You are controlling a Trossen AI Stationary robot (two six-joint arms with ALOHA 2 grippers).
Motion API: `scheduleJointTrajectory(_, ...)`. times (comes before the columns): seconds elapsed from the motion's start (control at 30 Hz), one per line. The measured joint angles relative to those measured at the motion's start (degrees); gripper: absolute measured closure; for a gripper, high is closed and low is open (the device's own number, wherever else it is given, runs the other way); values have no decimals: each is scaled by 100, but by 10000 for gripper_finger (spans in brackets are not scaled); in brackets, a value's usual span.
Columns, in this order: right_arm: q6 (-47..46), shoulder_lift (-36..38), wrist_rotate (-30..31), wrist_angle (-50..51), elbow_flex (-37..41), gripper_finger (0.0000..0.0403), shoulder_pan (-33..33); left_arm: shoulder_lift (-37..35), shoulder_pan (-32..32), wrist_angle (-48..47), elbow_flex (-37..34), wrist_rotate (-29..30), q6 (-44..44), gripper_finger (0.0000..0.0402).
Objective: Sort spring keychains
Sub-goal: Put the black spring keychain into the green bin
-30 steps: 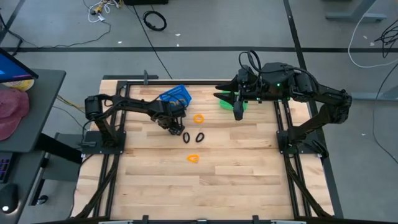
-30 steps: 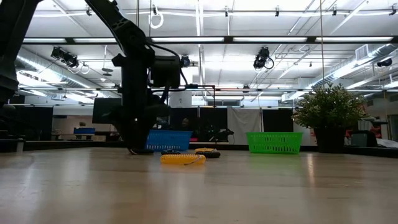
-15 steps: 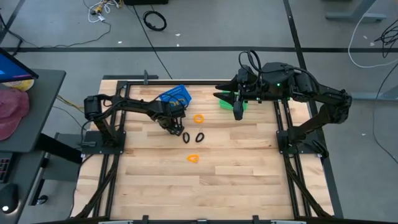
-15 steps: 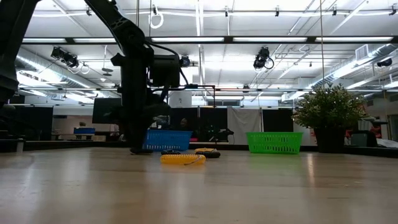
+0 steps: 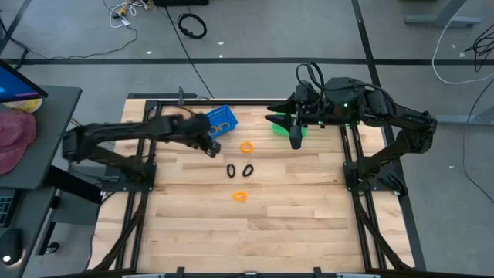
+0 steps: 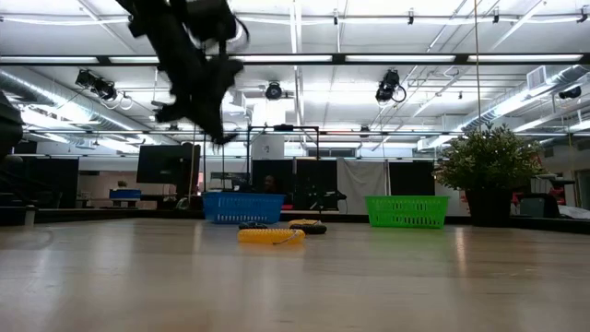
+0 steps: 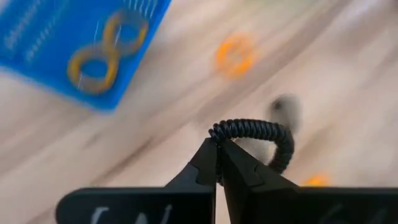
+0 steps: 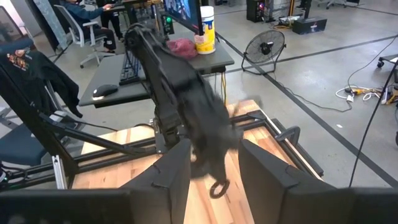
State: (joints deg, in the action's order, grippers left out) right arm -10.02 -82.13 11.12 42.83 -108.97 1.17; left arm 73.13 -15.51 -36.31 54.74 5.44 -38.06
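My left gripper [image 5: 213, 147] is raised well above the table [image 5: 309, 208], beside the blue basket [image 5: 221, 117], and is shut on a black spring keychain [image 7: 261, 132]. The same keychain hangs as a small black loop [image 8: 217, 188] in the right wrist view. Two orange keychains [image 7: 99, 59] lie in the blue basket. On the table lie an orange keychain [image 5: 246, 147], two black ones [image 5: 231, 171] [image 5: 248, 169] and another orange one [image 5: 240, 196]. My right gripper [image 5: 296, 140] stands open over the green basket [image 5: 279, 128]. My left gripper pinches the black keychain's coil at one end of the loop [image 7: 217, 132] between its two fingertips. The fingers [image 7: 205, 163] slant downward from above. The rest of the loop [image 7: 283, 149] sticks out past the fingertips, and the keychain is lifted clear of the table.
The blue basket [image 6: 242, 207] and green basket [image 6: 407, 210] stand near the table's far edge. The near half of the table holds only the orange keychain [image 6: 270, 236]. A potted plant [image 6: 489, 171] and desks stand in the room beyond.
My left gripper has risen from the table top, where it stood over a black keychain, and has moved a little toward the blue basket. The black keychain has come up with it and is now clear of the table. The other keychains have stayed where they were.
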Motion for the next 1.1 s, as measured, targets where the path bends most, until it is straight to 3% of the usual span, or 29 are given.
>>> scheduleJointTrajectory(0.23, 0, 0, 2, -29, 0, 266, -39, -1526, -2, 779, 11, 741, 110, 395)
scheduleJointTrajectory(0.47, 0, 0, 2, -57, 0, 266, -39, -2026, 0, 1240, 11, 1077, 375, 396)
scheduleJointTrajectory(0.8, 0, 7, 2, 44, 0, 266, 0, -1774, 0, 4420, 11, -58, 1262, 397)
scheduleJointTrajectory(1.1, 0, 55, 2, 186, 2, 266, 4, -1247, 0, 5408, 13, -764, 1321, 397)
